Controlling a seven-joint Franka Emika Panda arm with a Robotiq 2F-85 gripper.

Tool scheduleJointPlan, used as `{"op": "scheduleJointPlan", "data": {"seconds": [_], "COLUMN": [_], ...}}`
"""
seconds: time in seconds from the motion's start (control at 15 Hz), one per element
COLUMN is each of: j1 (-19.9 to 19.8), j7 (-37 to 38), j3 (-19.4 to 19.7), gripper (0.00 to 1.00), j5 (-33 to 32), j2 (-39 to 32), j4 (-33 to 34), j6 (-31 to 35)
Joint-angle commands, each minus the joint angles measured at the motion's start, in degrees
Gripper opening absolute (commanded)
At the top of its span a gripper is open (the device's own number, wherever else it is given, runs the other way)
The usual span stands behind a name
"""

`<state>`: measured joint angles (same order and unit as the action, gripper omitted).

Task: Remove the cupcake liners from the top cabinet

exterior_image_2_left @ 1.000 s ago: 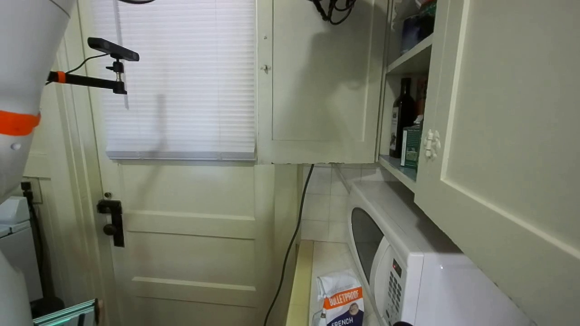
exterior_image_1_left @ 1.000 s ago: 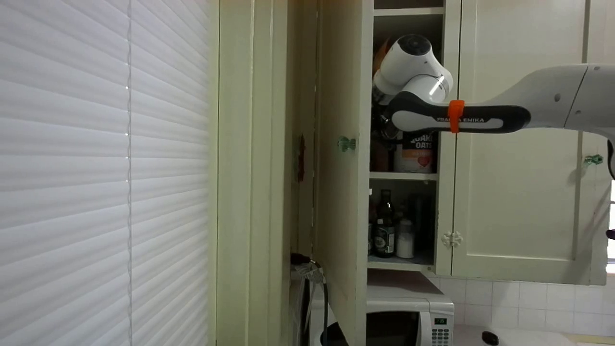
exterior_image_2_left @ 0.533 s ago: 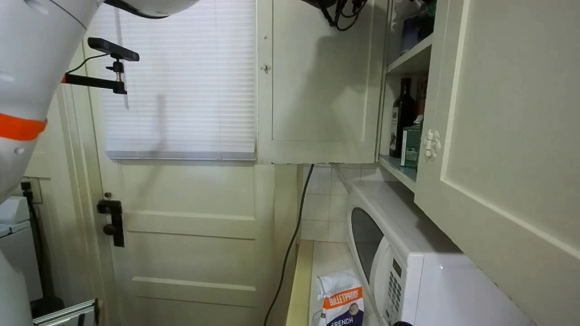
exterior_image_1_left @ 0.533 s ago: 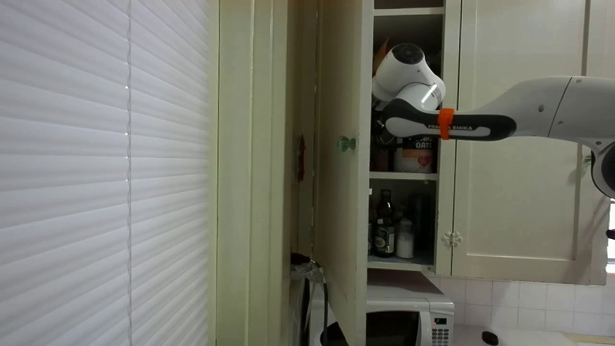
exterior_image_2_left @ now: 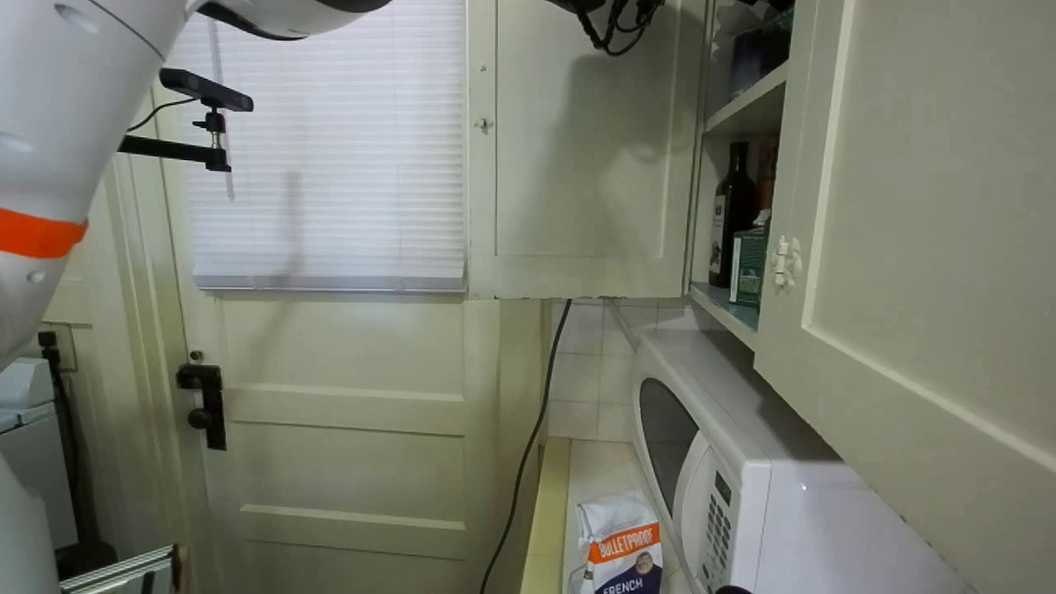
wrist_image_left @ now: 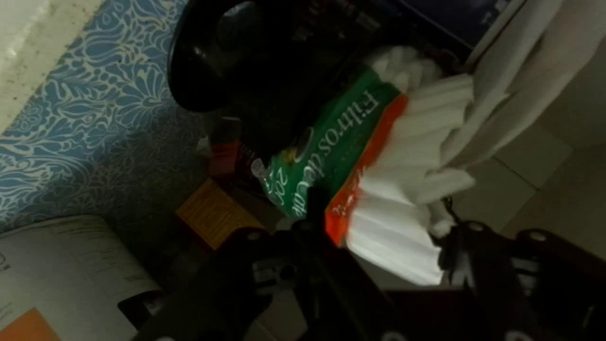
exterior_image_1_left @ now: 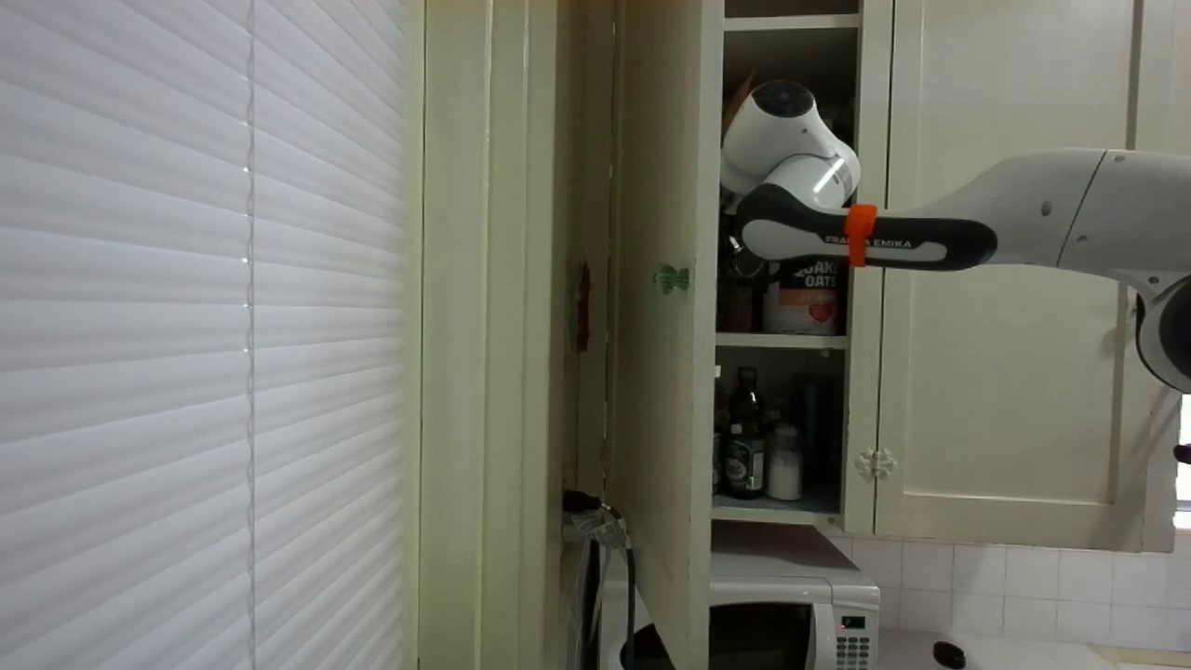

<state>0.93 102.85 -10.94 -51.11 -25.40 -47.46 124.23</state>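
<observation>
The coffee filters [wrist_image_left: 393, 208] are a pack of white fluted paper with a green and orange label, seen tilted in the wrist view. They lie inside the top cabinet, whose shelf edges show in both exterior views [exterior_image_1_left: 782, 341] [exterior_image_2_left: 747, 103]. My gripper [wrist_image_left: 383, 222] is at the pack with its fingers about half open and closing. The left finger overlaps the label, and the right finger is at the white paper's edge. I cannot tell whether they press on it. In an exterior view the gripper [exterior_image_1_left: 742, 261] is mostly hidden behind the arm.
A red-and-white oats canister [exterior_image_1_left: 806, 312] stands right below the arm. The wrist view shows a black round object [wrist_image_left: 203, 85], a small wooden-looking box [wrist_image_left: 218, 213] and patterned shelf lining [wrist_image_left: 99, 109]. The cabinet door [exterior_image_1_left: 651, 400] stands open. A microwave [exterior_image_2_left: 742, 421] sits below.
The arm has lowered and shifted sideways toward the open door, then risen very slightly in the last half second. A pale thing on the upper shelf has shifted slightly.
</observation>
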Motion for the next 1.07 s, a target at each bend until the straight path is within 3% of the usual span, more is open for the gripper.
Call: {"op": "scheduleJointPlan", "data": {"seconds": [0.0, 0.2, 0.33, 0.47, 0.6, 0.67, 0.73, 0.87, 1.0], "j1": [0.3, 0.0, -0.1, -0.23, -0.42, -0.54, -0.66, -0.69, -0.71], "j7": [-1.25, -1.35, -1.28, -1.33, -1.36, -1.4, -1.47, -1.52, -1.56], "j3": [-1.01, -1.56, -1.58, -1.48, -1.45, -1.48, -1.54, -1.54, -1.58], "gripper": [0.6, 0.62, 0.56, 0.37, 0.41, 0.36, 0.39, 0.36, 0.26], "j5": [1.77, 2.02, 1.82, 1.71, 1.8, 1.9, 2.05, 1.97, 1.96], "j2": [1.53, 2.62, 3.15, 3.36, 3.29, 3.2, 3.16, 3.14, 3.19], "j4": [0.18, -0.25, -0.42, -0.65, -0.87, -0.96, -1.04, -1.08, -1.2], "j6": [-3.85, -4.78, -5.03, -5.07, -5.18, -5.25, -5.41, -5.63, -5.64]}}
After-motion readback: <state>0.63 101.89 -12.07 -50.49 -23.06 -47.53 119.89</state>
